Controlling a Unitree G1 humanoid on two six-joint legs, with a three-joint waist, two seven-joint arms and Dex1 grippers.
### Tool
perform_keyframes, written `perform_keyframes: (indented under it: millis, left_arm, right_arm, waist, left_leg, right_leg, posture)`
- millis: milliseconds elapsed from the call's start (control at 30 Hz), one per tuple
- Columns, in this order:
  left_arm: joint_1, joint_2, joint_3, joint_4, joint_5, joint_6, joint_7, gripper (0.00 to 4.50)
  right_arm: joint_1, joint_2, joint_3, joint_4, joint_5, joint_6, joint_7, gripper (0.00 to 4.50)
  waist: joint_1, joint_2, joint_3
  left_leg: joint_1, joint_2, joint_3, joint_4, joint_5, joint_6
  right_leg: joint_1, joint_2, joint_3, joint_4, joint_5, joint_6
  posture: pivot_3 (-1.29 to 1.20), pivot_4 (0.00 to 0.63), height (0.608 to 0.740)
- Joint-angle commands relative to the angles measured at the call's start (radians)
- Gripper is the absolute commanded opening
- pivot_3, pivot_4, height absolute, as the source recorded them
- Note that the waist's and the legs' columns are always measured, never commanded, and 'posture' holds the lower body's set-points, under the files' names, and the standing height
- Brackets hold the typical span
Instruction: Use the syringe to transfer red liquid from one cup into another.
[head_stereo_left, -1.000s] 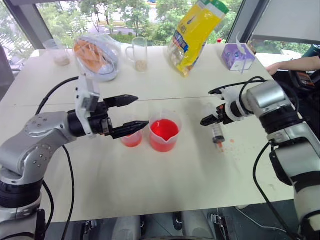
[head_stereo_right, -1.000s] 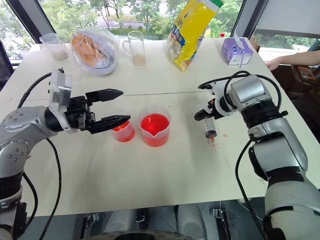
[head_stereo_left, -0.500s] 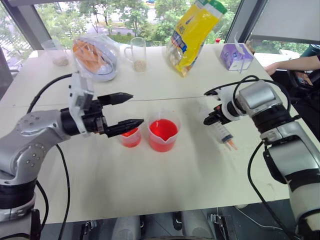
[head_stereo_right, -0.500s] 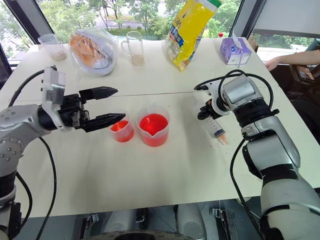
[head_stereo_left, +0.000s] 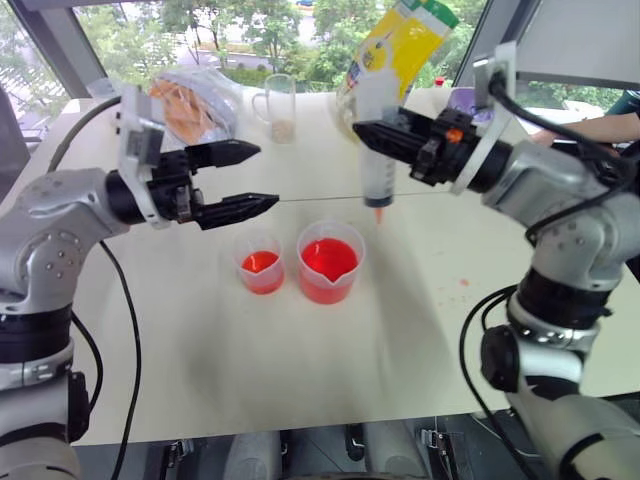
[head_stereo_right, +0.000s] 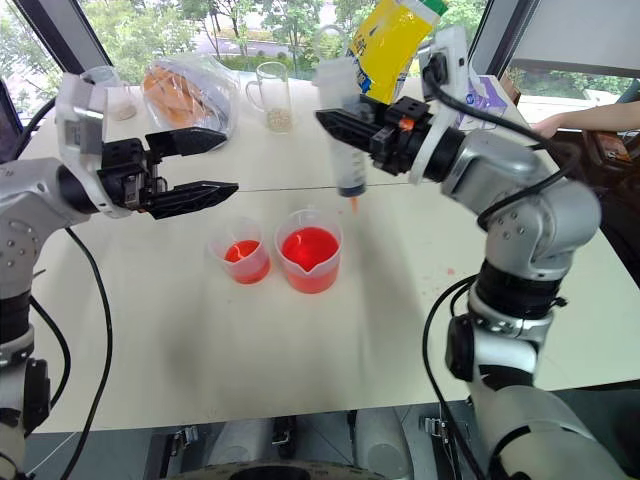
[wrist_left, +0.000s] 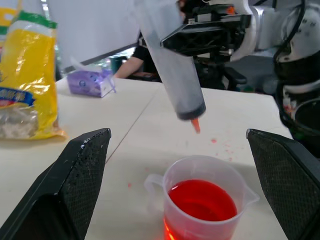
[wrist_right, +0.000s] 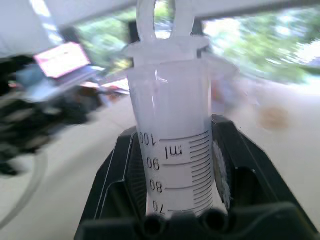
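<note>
Step in hand looks like the approach before the draw: the right gripper (head_stereo_left: 375, 133) is clamped on the syringe (head_stereo_left: 377, 170) and holds it upright in the air, red tip down, just behind and above the spouted cup (head_stereo_left: 329, 262). That cup is the landmark for everything below. The plunger seems pushed in and the barrel looks empty, so nothing is drawn yet, as far as can be judged.

Next move, probably: lower the tip straight down into the red liquid (head_stereo_left: 328, 258) of the spouted cup, then someone has to pull the plunger. The left gripper (head_stereo_left: 249, 178) hangs with its jaws wide apart and empty, above and to the left of the spouted cup, so it may be the one to work the plunger ring. Lining up that narrow tip over the cup's mouth without knocking the rim is the fiddly part.

Counting, biggest first:
- one table (head_stereo_left: 300, 380), under it all
- one yellow bag (head_stereo_left: 395, 55), far behind the spouted cup
- one clear bag with orange stuff (head_stereo_left: 195, 105), behind and to the left
- one purple box (head_stereo_right: 478, 100), behind and to the right
- one handled mug (head_stereo_left: 278, 105), straight behind
- one syringe
- two cups with red in them: the spouted one and the small cup (head_stereo_left: 261, 272) just beside it on its left, near but apart
- one more small cup (head_stereo_right: 100, 88) far off to the back left
</note>
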Motion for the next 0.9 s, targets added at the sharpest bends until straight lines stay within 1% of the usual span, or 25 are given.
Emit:
perform_keyframes:
  millis: [33,133,267,367,567,700,900]
  left_arm:
    - [-0.057,-0.003,-0.026,0.019,0.023,-0.017,-0.030,4.50]
    - [-0.103,-0.018,-0.047,0.037,0.030,-0.009,-0.043,4.50]
    - [-0.138,-0.028,-0.065,0.052,0.040,-0.001,-0.055,4.50]
    - [-0.154,-0.028,-0.064,0.049,0.033,0.015,-0.059,4.50]
    - [-0.156,-0.032,-0.062,0.025,0.021,0.046,-0.055,4.50]
    - [-0.160,-0.042,-0.069,0.021,0.025,0.054,-0.056,4.50]
    - [-0.195,-0.102,-0.113,0.066,0.068,0.016,-0.060,4.50]
  right_arm:
    - [0.070,0.061,-0.023,-0.108,0.101,-0.129,0.005,1.37]
    - [0.186,0.100,0.067,-0.112,0.063,-0.268,0.023,1.37]
    - [0.318,0.159,0.173,-0.034,-0.002,-0.455,0.044,1.37]
    - [0.372,0.164,0.241,0.033,-0.074,-0.592,0.070,1.37]
    - [0.447,0.163,0.329,0.171,-0.192,-0.823,0.095,1.37]
    - [0.468,0.156,0.357,0.215,-0.230,-0.904,0.097,1.37]
    - [0.481,0.140,0.379,0.221,-0.252,-0.947,0.091,1.37]
  waist:
    - [0.001,0.000,0.000]
    - [0.002,0.000,0.000]
    - [-0.002,0.000,0.000]
    - [-0.004,0.000,0.000]
    - [-0.003,0.000,0.000]
    - [-0.002,0.000,0.000]
    - [0.001,0.000,0.000]
  left_leg:
    - [0.000,0.000,0.000,0.000,0.000,0.000]
    - [0.000,0.000,0.000,0.000,0.000,0.000]
    - [0.001,-0.002,0.000,0.000,0.000,0.000]
    - [0.001,-0.001,0.000,0.000,0.000,0.000]
    - [0.001,-0.001,0.000,0.000,0.000,0.000]
    - [0.001,0.000,0.000,0.000,0.000,0.000]
    - [0.001,-0.001,0.000,0.000,0.001,-0.001]
  right_leg:
    - [0.000,0.000,0.000,0.000,0.000,0.000]
    - [0.001,0.000,-0.001,0.000,0.000,0.000]
    - [0.001,0.000,0.000,0.000,0.000,0.000]
    - [0.001,0.001,0.000,0.000,0.000,0.000]
    - [0.001,0.001,0.000,0.000,0.000,0.000]
    - [0.001,0.001,0.001,0.000,0.000,0.000]
    - [0.001,0.001,0.001,0.000,0.000,0.000]
  posture:
    - [0.00,0.150,0.740]
    - [0.00,0.150,0.740]
    - [0.00,0.150,0.740]
    - [0.00,0.150,0.740]
    - [0.00,0.150,0.740]
    - [0.00,0.150,0.740]
    - [0.00,0.150,0.740]
